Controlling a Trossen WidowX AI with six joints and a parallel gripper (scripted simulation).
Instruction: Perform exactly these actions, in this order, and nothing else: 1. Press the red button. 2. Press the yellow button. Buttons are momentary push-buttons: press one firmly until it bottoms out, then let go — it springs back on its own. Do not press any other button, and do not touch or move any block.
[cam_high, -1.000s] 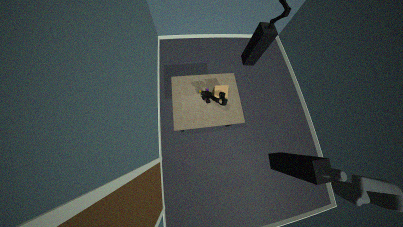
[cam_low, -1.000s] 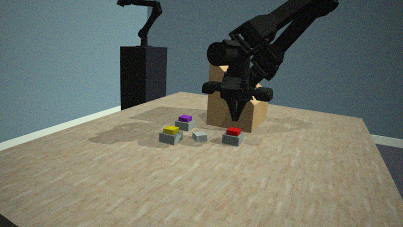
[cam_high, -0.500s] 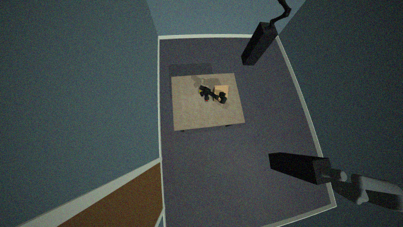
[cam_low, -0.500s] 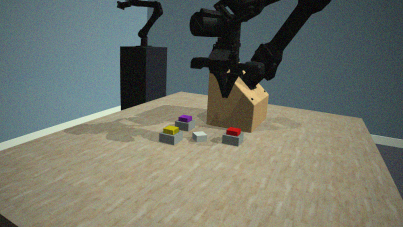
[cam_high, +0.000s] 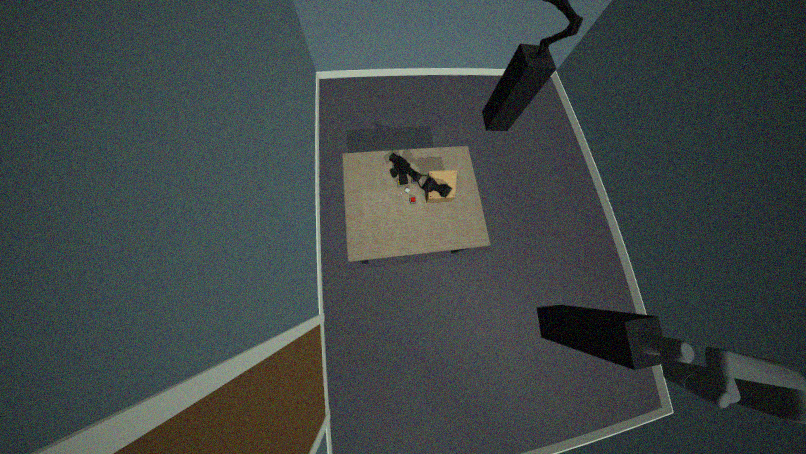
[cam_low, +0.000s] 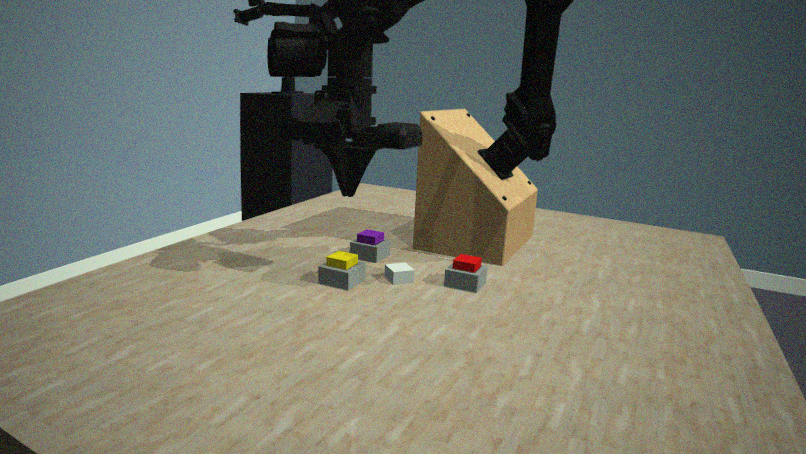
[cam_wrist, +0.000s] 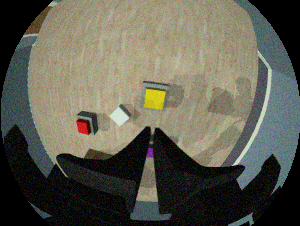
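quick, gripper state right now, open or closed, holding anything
Gripper: closed, jaws pressed together to a point, holding nothing; it hangs in the air above the buttons.

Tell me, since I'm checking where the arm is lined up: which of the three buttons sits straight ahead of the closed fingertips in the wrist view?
The yellow button; the red button lies far left and the purple button barely peeks between the gripper fingers.

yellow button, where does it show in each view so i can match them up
Top: not visible; the arm hides it.
Exterior: yellow button left of centre, left of the white block.
Wrist: centre, just beyond the shut gripper.
Shared landmark: red button.
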